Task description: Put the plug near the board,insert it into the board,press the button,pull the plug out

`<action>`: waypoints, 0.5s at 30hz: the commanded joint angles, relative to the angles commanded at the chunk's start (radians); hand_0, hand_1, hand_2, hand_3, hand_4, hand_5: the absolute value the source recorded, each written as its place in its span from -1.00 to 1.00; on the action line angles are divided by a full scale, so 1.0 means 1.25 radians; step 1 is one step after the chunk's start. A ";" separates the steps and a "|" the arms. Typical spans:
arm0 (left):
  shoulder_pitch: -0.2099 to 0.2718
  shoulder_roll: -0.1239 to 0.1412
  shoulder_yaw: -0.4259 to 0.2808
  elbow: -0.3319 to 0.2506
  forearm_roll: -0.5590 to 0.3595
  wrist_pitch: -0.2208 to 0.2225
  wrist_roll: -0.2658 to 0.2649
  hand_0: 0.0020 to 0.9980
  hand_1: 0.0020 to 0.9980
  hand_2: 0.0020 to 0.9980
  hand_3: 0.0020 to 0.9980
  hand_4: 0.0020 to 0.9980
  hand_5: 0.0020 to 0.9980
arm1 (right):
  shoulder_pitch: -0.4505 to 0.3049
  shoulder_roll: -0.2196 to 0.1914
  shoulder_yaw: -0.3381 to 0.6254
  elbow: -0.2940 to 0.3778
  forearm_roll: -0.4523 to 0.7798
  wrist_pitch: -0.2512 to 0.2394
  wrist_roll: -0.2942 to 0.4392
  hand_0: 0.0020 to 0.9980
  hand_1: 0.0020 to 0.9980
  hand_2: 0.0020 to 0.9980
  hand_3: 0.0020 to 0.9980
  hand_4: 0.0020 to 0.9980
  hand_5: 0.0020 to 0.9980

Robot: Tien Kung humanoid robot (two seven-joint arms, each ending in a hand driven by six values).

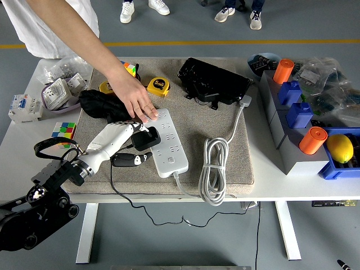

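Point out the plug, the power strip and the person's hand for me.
plug [147, 138], head view, black body held at strip's left edge.
power strip [173, 152], head view, bare white top face.
person's hand [136, 101], head view, back of hand.

I count two yellow tape measures [158, 86] [107, 87] beside the power strip [167, 142], and two puzzle cubes [63, 131] [130, 69] left of it. Right of it stand two orange cylinders [283, 71] [312, 140].

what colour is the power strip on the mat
White, clearest in the head view: power strip.
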 joint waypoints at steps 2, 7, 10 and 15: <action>-0.006 -0.001 0.008 0.002 0.000 -0.001 0.002 0.39 0.47 0.43 0.25 0.54 -0.34 | 0.000 0.000 0.001 0.001 -0.001 0.000 0.000 0.22 0.27 0.31 0.11 1.00 -0.07; -0.018 -0.006 0.021 0.010 -0.001 -0.002 0.006 0.39 0.47 0.44 0.26 0.53 -0.34 | 0.001 0.000 0.004 0.003 -0.002 -0.001 0.001 0.22 0.27 0.31 0.11 1.00 -0.07; -0.027 -0.010 0.028 0.016 -0.004 -0.003 0.010 0.39 0.47 0.44 0.26 0.53 -0.33 | 0.000 0.000 0.003 0.003 -0.002 -0.001 0.001 0.22 0.27 0.31 0.10 1.00 -0.07; -0.038 -0.016 0.034 0.033 -0.013 -0.008 0.019 0.39 0.47 0.44 0.26 0.53 -0.33 | 0.001 0.000 0.003 0.004 -0.002 0.000 0.001 0.22 0.27 0.31 0.10 1.00 -0.07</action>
